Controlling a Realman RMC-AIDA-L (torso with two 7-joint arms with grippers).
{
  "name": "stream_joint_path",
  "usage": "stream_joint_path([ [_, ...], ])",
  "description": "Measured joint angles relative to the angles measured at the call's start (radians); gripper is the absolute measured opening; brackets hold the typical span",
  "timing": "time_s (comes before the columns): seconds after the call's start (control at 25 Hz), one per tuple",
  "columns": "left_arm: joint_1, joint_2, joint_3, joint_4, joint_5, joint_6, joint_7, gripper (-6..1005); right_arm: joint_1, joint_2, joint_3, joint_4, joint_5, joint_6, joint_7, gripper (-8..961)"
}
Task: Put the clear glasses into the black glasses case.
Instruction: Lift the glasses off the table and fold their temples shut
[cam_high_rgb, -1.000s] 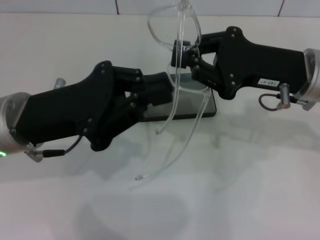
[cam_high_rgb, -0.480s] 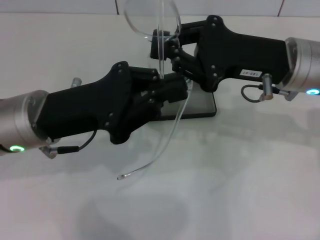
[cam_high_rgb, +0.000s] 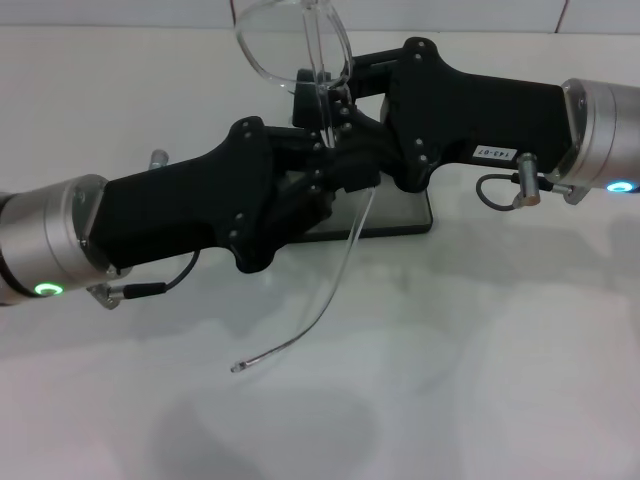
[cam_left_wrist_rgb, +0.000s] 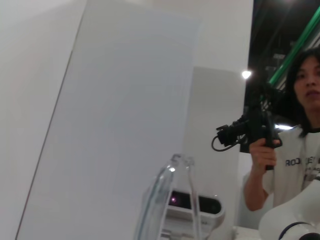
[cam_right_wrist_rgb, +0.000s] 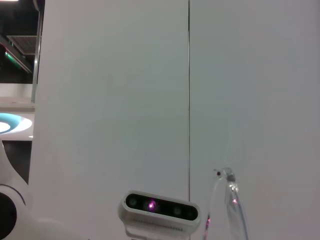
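- Holding the clear glasses (cam_high_rgb: 300, 45) up in the air between both tools, above the black glasses case (cam_high_rgb: 400, 212), which lies open on the counter (cam_high_rgb: 480, 380) beneath my arms.
- My right tool (cam_high_rgb: 335, 95) looks clamped on the frame near the lens.
- My left tool (cam_high_rgb: 340, 175) sits at a temple arm; whether it grips, I cannot tell.
- One temple hangs loose, unfolded.
- Next, I judge, fold that temple, then lower the glasses into the case.

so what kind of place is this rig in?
Likely a robotics lab or data-collection room: plain white table, white wall panels, and a person filming with a handheld camera. Both grippers hold the glasses over the case.
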Motion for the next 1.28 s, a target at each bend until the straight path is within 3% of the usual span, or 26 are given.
stream_joint_path([
  [0.6,-0.002,0.003,0.0,-0.001,0.0,-0.004,0.002,66,-0.013,-0.002,0.013,0.0,0.001,0.008,-0.02,124],
  [0.76,0.002,0.006,-0.004,0.006,-0.001,0.052,0.002,67,-0.043,-0.007,0.074,0.001,0.001,-0.012,-0.022,124],
  [0.96,0.002,0.008,-0.002,0.009,-0.001,0.072,0.002,66,-0.099,-0.005,0.216,0.002,0.018,-0.132,-0.015,123],
  [1.28,0.001,0.009,-0.007,0.008,-0.004,0.074,0.002,67,-0.143,-0.016,0.283,0.014,0.149,-0.269,-0.004,123],
])
